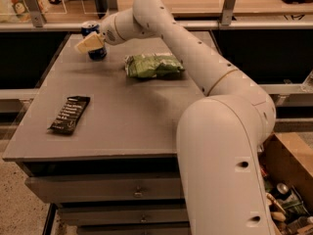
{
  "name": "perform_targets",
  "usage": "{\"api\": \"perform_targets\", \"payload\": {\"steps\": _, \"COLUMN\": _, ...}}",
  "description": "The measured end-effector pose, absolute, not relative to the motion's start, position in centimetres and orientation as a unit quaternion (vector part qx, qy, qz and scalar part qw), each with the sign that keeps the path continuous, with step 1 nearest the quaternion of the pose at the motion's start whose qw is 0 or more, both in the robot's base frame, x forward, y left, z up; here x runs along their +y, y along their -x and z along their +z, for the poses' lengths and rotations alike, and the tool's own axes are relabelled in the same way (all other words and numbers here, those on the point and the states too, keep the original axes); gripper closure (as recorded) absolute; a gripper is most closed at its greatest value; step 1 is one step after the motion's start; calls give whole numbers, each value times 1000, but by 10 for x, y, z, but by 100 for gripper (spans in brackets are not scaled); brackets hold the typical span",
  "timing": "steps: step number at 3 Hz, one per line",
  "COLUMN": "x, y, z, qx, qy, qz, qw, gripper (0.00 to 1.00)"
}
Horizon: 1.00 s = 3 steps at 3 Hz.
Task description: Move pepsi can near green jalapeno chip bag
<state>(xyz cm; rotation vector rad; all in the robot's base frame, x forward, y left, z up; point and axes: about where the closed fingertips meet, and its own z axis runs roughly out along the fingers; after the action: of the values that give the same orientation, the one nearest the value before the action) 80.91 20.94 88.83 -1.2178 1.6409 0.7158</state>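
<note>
Camera view shows pepsi can (99, 53) upright, axis vertical, end effector (89, 42) at it, grip unclear.

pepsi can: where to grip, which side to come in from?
Grip the pepsi can across its round wall, mid-height, coming in level from the right: it stands upright at the table's far edge, with a rail behind. The gripper sits at that side.
</note>
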Motion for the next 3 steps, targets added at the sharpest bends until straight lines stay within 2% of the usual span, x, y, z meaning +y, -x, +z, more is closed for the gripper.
{"api": "perform_targets", "payload": {"steps": 2, "x": 218, "y": -805, "z": 886, "qx": 665, "qy": 496, "qz": 302, "qw": 470, "gripper": 72}}
{"api": "perform_targets", "payload": {"steps": 3, "x": 213, "y": -802, "z": 894, "qx": 664, "qy": 496, "qz": 297, "qw": 473, "gripper": 71}}
